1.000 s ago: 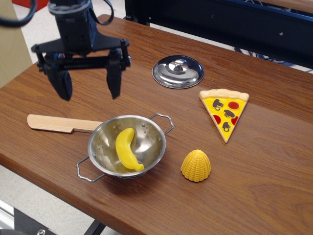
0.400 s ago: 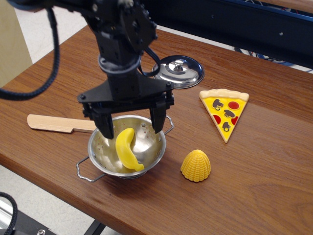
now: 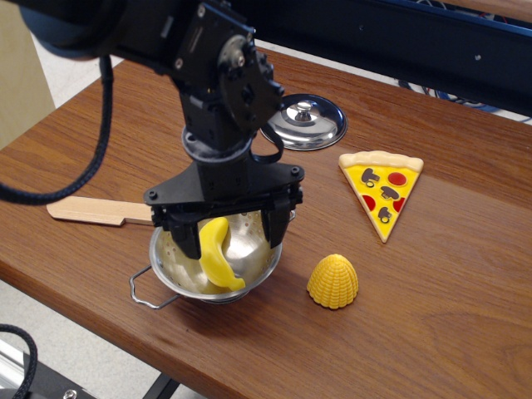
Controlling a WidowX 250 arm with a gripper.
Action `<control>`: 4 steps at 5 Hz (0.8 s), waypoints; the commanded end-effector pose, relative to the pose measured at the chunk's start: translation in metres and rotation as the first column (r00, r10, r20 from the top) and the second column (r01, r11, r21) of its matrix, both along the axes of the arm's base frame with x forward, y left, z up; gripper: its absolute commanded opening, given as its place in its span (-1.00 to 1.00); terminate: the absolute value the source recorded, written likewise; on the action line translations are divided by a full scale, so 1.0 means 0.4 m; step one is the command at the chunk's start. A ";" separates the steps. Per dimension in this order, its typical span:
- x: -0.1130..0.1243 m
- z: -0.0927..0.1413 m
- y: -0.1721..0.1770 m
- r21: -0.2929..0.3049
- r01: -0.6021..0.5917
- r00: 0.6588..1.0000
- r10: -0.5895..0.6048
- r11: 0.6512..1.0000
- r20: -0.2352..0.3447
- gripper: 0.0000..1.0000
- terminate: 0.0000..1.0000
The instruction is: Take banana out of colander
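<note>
The yellow banana (image 3: 216,259) lies inside the shiny steel colander (image 3: 170,270) near the table's front edge. My gripper (image 3: 231,239) is open and has come down into the colander. One finger stands left of the banana and the other finger (image 3: 276,231) stands to its right by the bowl's far wall. The jaws straddle the banana with a wide gap. I cannot tell whether the left finger touches it. The gripper body hides the bowl's back rim and its far handle.
A wooden spatula (image 3: 87,209) lies left of the colander. A steel lid with a knob (image 3: 303,122) sits behind. A toy pizza slice (image 3: 382,187) lies to the right. A ribbed yellow corn piece (image 3: 332,281) stands close to the colander's right.
My gripper has moved from the back left to above the colander and then down into it, staying open. The banana and the colander have not moved.
</note>
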State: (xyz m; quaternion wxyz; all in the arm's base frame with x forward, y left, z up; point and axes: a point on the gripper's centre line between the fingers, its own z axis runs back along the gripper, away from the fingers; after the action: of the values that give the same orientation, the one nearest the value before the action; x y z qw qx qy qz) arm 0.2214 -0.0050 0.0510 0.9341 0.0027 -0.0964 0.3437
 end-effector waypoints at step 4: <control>0.012 -0.070 0.027 0.018 -0.091 0.994 0.092 0.996 -0.052 1.00 -1.00</control>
State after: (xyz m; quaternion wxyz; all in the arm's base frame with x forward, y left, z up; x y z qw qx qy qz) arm 0.2167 0.0055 0.0165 0.9206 0.0278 -0.0623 0.3845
